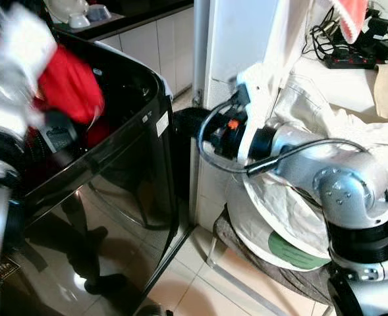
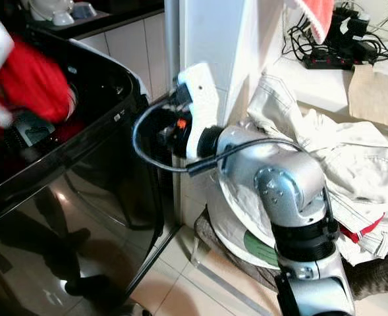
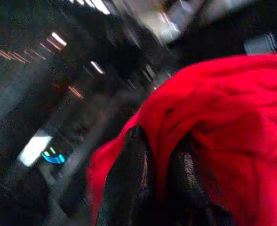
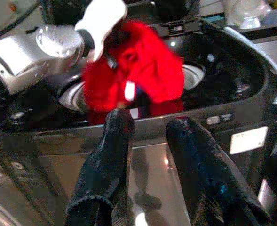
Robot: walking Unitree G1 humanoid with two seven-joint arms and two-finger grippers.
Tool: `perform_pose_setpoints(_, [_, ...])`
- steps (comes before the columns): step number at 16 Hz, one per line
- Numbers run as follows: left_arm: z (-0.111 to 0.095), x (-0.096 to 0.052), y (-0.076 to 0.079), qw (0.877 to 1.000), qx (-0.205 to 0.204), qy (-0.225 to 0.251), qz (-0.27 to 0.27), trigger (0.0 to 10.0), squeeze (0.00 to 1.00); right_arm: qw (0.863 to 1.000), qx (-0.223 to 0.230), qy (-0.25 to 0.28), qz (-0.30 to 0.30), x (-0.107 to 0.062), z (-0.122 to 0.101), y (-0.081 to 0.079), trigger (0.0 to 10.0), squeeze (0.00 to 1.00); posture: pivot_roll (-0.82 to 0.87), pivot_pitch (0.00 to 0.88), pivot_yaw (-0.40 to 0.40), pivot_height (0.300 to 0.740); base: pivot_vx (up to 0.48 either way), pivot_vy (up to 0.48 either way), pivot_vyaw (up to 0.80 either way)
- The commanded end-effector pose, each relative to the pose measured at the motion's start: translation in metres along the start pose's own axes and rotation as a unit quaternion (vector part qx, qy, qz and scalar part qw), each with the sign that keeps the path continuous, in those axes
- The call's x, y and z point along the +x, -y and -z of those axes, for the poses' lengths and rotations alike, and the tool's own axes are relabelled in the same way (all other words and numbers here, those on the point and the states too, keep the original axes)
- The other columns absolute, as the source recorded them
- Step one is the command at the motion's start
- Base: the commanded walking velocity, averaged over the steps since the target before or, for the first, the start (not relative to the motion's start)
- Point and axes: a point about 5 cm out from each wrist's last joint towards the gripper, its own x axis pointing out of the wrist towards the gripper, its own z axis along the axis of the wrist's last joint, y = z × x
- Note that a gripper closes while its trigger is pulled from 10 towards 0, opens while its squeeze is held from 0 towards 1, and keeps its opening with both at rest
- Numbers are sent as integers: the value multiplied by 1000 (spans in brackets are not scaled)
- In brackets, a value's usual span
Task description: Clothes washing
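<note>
You are mid-load: your left tool (image 4: pixel 111 44) pinches the red garment (image 1: pixel 68 85) above the black washer's (image 1: pixel 124 178) open drum. Your right tool (image 4: pixel 150 141) hovers spread beside the front edge. Next, lower the garment well inside the drum, then let go.

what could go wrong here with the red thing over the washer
1. The crumpled red cloth garment hangs from the left hand above the glossy black top-loading washing machine; released off-centre, it may drape over the rim.
2. The right hand, open beside the machine's front edge, could bump it.
</note>
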Motion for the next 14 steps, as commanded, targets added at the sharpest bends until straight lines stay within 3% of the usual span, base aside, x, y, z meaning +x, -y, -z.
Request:
perform_pose_setpoints(1, [-4, 1, -6, 1000, -1, -1, -5, 10000, 475, 1000, -17, 12, 1, -1, -4, -4, 10000, 0, -26, 0, 39, 740, 0, 0, 0])
perform_pose_setpoints(2, [0, 1, -2, 1000, -3, -14, 7, 10000, 1000, 1000, -18, 10, 0, -1, -3, -5, 10000, 0, -26, 0, 39, 740, 0, 0, 0])
perform_pose_setpoints(4, [5, 2, 5, 999, -4, -37, 26, 10000, 1000, 1000, -26, 9, -4, -2, -1, -7, 10000, 0, -32, 0, 42, 740, 0, 0, 0])
perform_pose_setpoints(11, [9, 2, 2, 998, -10, -53, 44, 10000, 1000, 999, -33, -6, -5, -5, 1, -3, 10000, 0, -22, 0, 38, 740, 0, 0, 0])
perform_pose_setpoints(14, [12, 1, 7, 995, -1, -66, 73, 10000, 1000, 999, -27, -19, 37, -8, 3, 10, 10000, 0, -24, 0, 38, 740, 0, 0, 0])
